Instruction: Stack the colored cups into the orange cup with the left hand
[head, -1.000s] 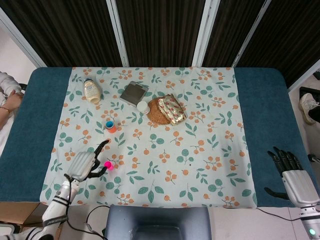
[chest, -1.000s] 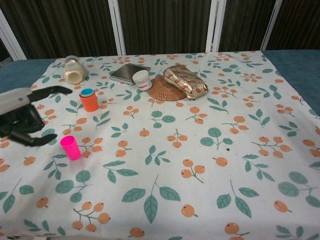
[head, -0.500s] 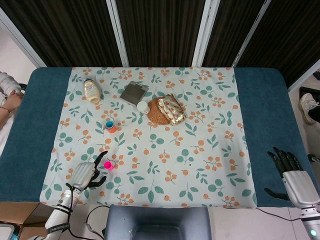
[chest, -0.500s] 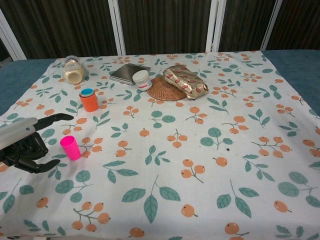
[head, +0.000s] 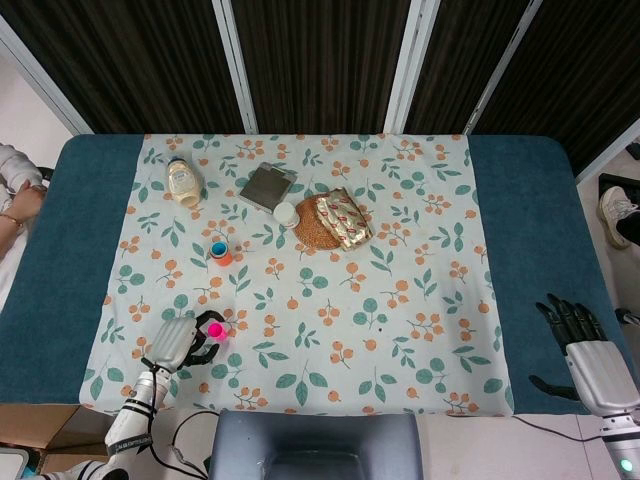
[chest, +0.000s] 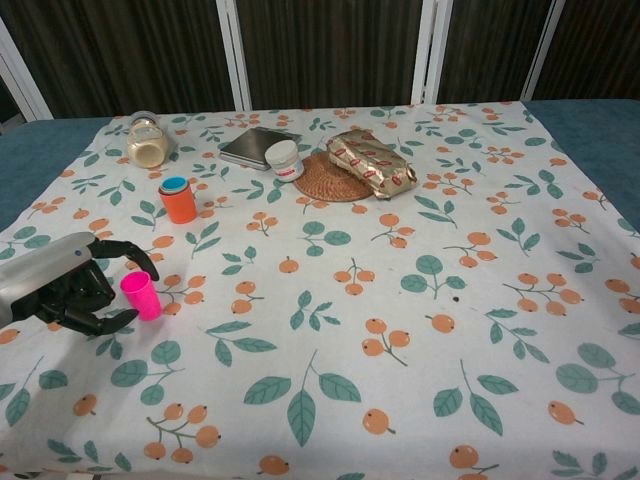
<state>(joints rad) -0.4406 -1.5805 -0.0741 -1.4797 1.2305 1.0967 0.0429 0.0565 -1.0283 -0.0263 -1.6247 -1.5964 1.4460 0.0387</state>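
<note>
Spread over the table (head: 520, 250): a pale floral cloth (head: 400, 330) printed with green leaves and orange berries, blue covering bare along the left and right edges.

Near the front-left corner of the cloth: a small pink cup (chest: 141, 295) of smooth plastic, tapered, upright, mouth up, long axis vertical. Just beside it, on its left: the left hand (chest: 70, 290), silver-backed with black fingers (chest: 128, 252), half open and curled round the cup, one finger arched over the far side, the thumb low on the near side. Contact with the cup cannot be told from either view; the cup stands on the cloth.

Further back on the left half: the orange cup (chest: 179, 201), upright, round and smooth, a blue cup (chest: 175, 185) nested in its mouth, only the rim showing. Well apart from the pink cup.

Toward the back-left corner: a clear jar (chest: 148, 141) lying on its side, pale contents, lid end toward the back edge.

Around the middle of the back edge: a flat grey rectangular case (chest: 257, 146); just beside it a small white round tub (chest: 284, 159); next to that a round woven mat (chest: 335, 178) with a crinkled gold foil packet (chest: 370, 161), red-patterned, lying across its right part.

Off the cloth, at the front-right corner of the table: the right hand (head: 580, 345), fingers spread and pointing toward the back edge, holding nothing.
</note>
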